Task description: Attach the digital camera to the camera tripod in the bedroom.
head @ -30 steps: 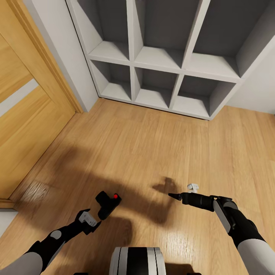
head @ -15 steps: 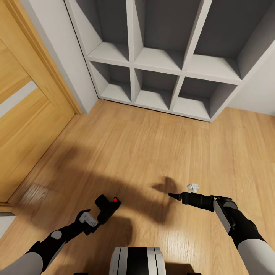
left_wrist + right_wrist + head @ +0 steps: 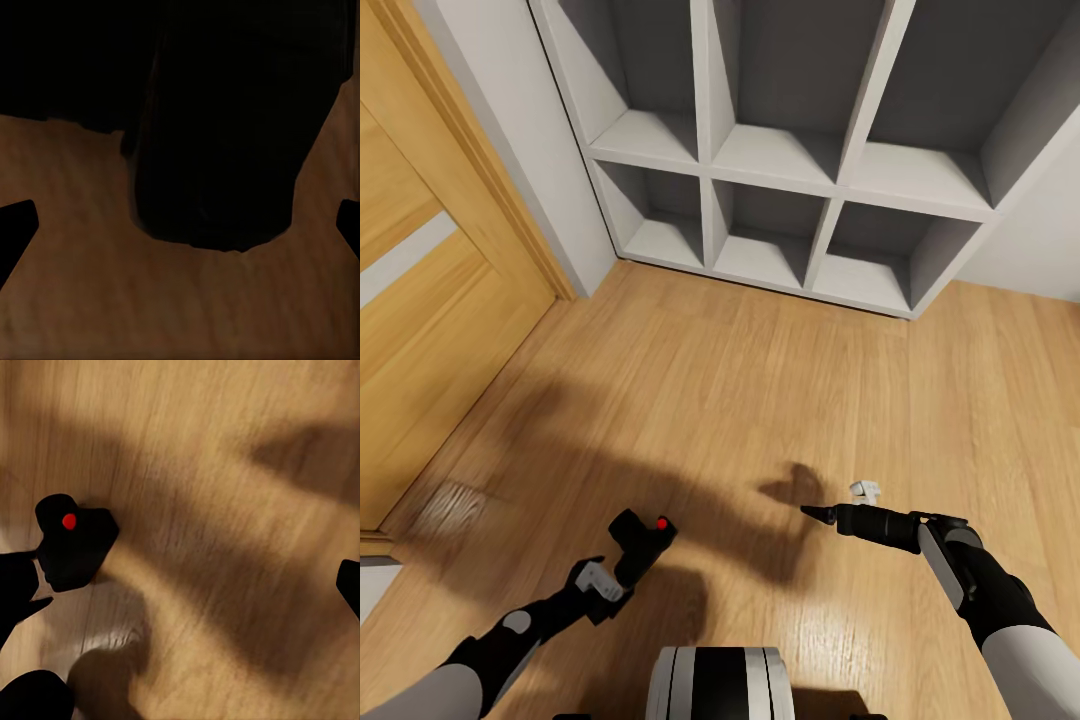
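The digital camera, small and black with a red button on top, lies on the light wood floor just ahead of me, left of centre. My left gripper is right behind it. In the left wrist view its black fingertips stand wide apart, with the dark camera body looming close ahead and nothing pinched. My right gripper hovers over the floor to the right, open and empty. Its wrist view looks across at the camera. The camera tripod is out of view.
A white-grey cube shelf stands against the far wall, its compartments bare. A wooden door and its frame run along the left. Open wood floor lies between me and the shelf.
The view shifted slightly at first. My left arm has since crept a little back and right, close behind the camera, which stays where it lay. The right arm is unchanged.
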{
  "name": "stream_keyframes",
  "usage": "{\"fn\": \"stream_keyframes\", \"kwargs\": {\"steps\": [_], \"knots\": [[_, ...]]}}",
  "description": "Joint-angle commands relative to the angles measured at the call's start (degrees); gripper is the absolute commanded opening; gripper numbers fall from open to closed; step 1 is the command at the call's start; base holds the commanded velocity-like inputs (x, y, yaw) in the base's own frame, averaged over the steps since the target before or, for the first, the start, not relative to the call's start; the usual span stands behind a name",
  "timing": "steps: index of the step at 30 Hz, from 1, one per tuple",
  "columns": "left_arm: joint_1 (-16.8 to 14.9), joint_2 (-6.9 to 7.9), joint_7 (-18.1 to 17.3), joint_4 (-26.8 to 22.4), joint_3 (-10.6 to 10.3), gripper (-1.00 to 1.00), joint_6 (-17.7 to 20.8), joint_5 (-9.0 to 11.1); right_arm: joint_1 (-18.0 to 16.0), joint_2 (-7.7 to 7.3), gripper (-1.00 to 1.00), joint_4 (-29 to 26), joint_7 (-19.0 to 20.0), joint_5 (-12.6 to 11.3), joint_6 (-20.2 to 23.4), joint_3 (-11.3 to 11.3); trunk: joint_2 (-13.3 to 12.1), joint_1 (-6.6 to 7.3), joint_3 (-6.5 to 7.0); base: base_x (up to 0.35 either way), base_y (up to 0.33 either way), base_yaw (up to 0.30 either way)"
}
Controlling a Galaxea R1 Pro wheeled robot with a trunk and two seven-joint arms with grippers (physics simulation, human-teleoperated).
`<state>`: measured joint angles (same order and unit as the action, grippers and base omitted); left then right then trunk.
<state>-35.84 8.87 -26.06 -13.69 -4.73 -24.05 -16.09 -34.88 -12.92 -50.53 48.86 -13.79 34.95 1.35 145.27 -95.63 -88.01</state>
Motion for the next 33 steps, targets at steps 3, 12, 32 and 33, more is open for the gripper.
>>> {"fn": "stream_keyframes", "kwargs": {"steps": [3, 12, 32, 33], "knots": [[0.0, -0.08, 0.2, 0.2, -0.5, 1.00, -0.3, -0.1, 0.0, 0.00, 1.00, 0.0, 0.1, -0.3, 0.4, 0.1, 0.0, 0.01, -0.03, 0.000, 0.000, 0.000], [0.0, -0.79, 0.1, 2.0, -0.6, 1.00, -0.1, -1.1, 0.0, 0.19, 1.00, 0.1, 0.2, -0.2, 0.3, 0.1, 0.0, 0.01, -0.03, 0.000, 0.000, 0.000], [0.0, 0.27, -0.1, 1.7, -0.7, 1.00, -0.2, -0.7, 0.0, 0.28, 1.00, 0.2, 0.0, 0.1, 0.3, 0.1, 0.0, 0.01, -0.03, 0.000, 0.000, 0.000], [0.0, 0.27, -0.1, 1.7, -0.7, 1.00, -0.2, -0.7, 0.0, 0.22, 1.00, 0.2, -0.1, 0.0, 0.7, 0.1, 0.0, 0.01, -0.03, 0.000, 0.000, -0.020]]}}
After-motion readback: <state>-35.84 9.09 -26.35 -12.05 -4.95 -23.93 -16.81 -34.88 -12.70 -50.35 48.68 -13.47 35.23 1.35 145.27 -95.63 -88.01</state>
